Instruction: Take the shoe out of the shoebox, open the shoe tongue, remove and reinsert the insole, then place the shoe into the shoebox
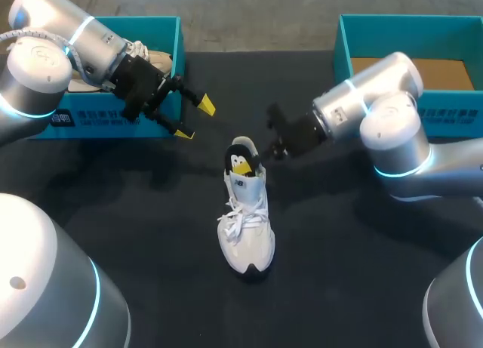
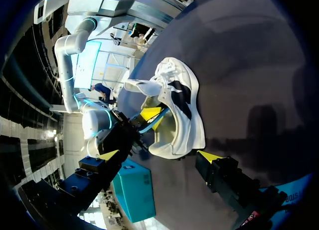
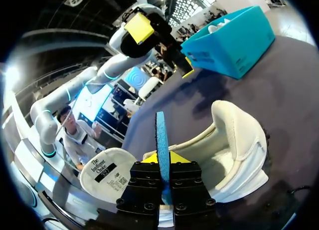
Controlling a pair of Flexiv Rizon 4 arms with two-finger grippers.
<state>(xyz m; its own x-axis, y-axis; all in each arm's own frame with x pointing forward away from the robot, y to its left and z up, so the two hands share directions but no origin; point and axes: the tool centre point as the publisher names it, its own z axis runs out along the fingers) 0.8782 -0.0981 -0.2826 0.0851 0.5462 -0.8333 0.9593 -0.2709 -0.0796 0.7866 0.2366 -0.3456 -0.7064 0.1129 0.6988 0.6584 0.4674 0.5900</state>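
A white sneaker (image 1: pixel 247 223) with white laces stands on the black table, its toe toward me. My right gripper (image 1: pixel 242 167) is at the shoe's heel opening, its yellow tips down in it. In the right wrist view this gripper (image 3: pixel 162 159) is shut on a thin blue insole (image 3: pixel 161 135) standing edge-on above the white shoe (image 3: pixel 234 150); the tongue (image 3: pixel 107 172) is folded back. My left gripper (image 1: pixel 195 118) hangs open above the table, left of and beyond the heel. The left wrist view shows the shoe (image 2: pixel 182 108) ahead of my open left gripper (image 2: pixel 159 155), with the right gripper (image 2: pixel 149 115) in its opening.
A blue shoebox (image 1: pixel 113 123) at the back left holds another pale shoe (image 1: pixel 157 61). A second blue shoebox (image 1: pixel 341 50) with a brown floor stands at the back right, partly behind my right arm.
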